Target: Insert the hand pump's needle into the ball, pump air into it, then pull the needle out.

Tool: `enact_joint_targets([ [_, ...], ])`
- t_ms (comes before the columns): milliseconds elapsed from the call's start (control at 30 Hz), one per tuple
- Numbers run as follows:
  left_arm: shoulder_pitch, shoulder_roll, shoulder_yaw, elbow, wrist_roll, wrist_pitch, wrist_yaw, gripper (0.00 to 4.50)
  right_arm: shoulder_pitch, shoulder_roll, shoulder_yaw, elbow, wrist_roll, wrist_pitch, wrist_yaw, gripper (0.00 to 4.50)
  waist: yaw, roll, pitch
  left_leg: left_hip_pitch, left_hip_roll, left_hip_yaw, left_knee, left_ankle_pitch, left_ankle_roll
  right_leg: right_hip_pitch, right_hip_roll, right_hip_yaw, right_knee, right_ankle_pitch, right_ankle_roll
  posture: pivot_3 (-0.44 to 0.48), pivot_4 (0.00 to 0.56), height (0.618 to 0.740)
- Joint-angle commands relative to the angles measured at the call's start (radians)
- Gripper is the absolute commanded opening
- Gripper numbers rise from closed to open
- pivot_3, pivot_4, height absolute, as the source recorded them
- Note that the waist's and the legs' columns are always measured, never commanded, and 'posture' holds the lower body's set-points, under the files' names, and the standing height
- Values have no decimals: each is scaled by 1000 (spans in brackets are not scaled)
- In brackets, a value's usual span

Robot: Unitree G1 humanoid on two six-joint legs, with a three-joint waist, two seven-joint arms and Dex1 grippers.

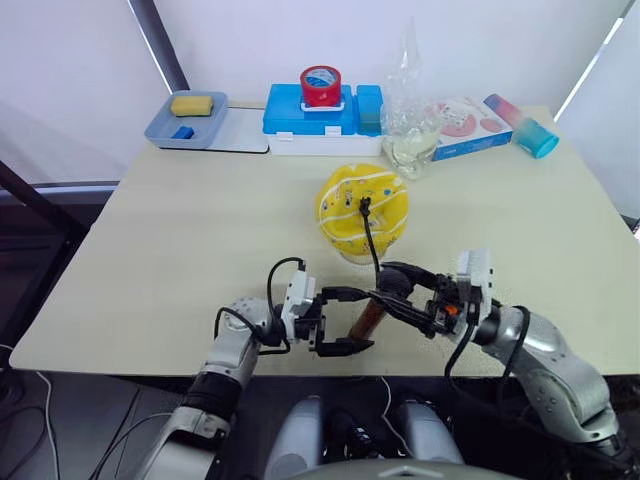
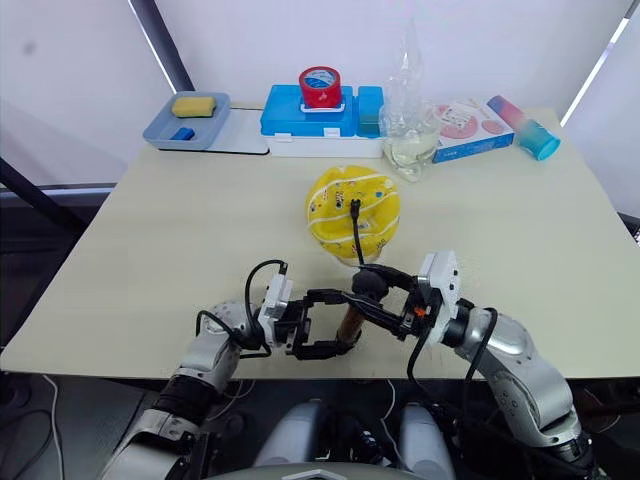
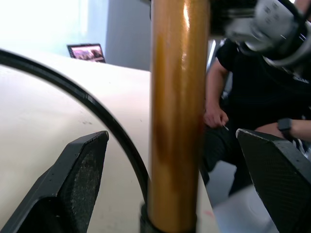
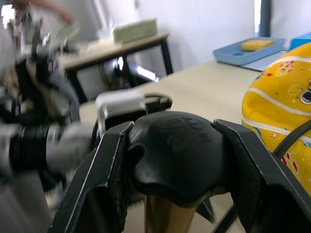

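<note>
We see the ball point(image 1: 362, 211) resting on the table point(image 1: 180, 250) a little behind its middle, dented on the upper face, with the needle point(image 1: 364, 207) pushed into that face and the thin black hose point(image 1: 372, 250) running from it toward the front edge. There the pump point(image 1: 370, 318) stands roughly upright, just in from the front edge and near its middle. Our right gripper point(image 1: 408, 290) is clenched on the pump's black T-handle point(image 4: 171, 148); in the right wrist view both fingers point(image 4: 104, 179) press against the sides of that handle, with the gold tube showing below it and the ball close beside it. Our left gripper point(image 1: 342, 322) sits at the lower part of the tube with its fingers spread apart; in the left wrist view the tube point(image 3: 177, 111) rises between the two fingertips point(image 3: 80, 170) with a gap on each side, so they are released and not touching it. Along the back edge lie a grey-blue tray point(image 1: 160, 128) with a yellow sponge point(image 1: 191, 104), a blue box point(image 1: 322, 112) with a red tape roll point(image 1: 321, 86) on top, a clear plastic bag point(image 1: 409, 120), a flat printed box point(image 1: 465, 125) and, toward the back right corner, a teal cup point(image 1: 535, 134) on its side. A seated person point(image 3: 252, 97) in dark clothing shows beyond the table in the left wrist view.
</note>
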Motion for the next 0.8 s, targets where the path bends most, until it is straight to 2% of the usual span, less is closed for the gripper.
enact_joint_targets([
  [33, -35, 34, -17, -18, 20, -41, -65, 4481, -37, -31, -17, -50, -26, -45, 30, 2089, 0, 0, 0, 0, 1, 0, 0, 0, 0, 0, 0, -1, 0, 0, 0, 0, 150, 737],
  [267, -111, 51, -64, 55, 114, -88, -72, 4481, -78, -81, -22, -44, -58, -67, 76, 2089, 1, 0, 0, 0, 9, 12, 0, 0, 0, 1, 0, -1, 0, 0, 0, 0, 150, 737],
  [567, -186, -16, -144, 195, 305, -109, 109, 4481, -71, -92, -23, -44, -66, -81, 91, 2089, 1, 0, 0, -2, 21, 31, 1, 0, 0, 3, -1, -9, -1, 0, 0, 0, 150, 737],
  [800, -210, -65, -172, 275, 379, -146, 201, 4481, -56, -97, -28, -43, -45, -33, 78, 2089, 0, 0, 0, -2, 30, 43, 1, 0, 0, 3, -1, -10, -1, 0, 0, 0, 150, 737],
])
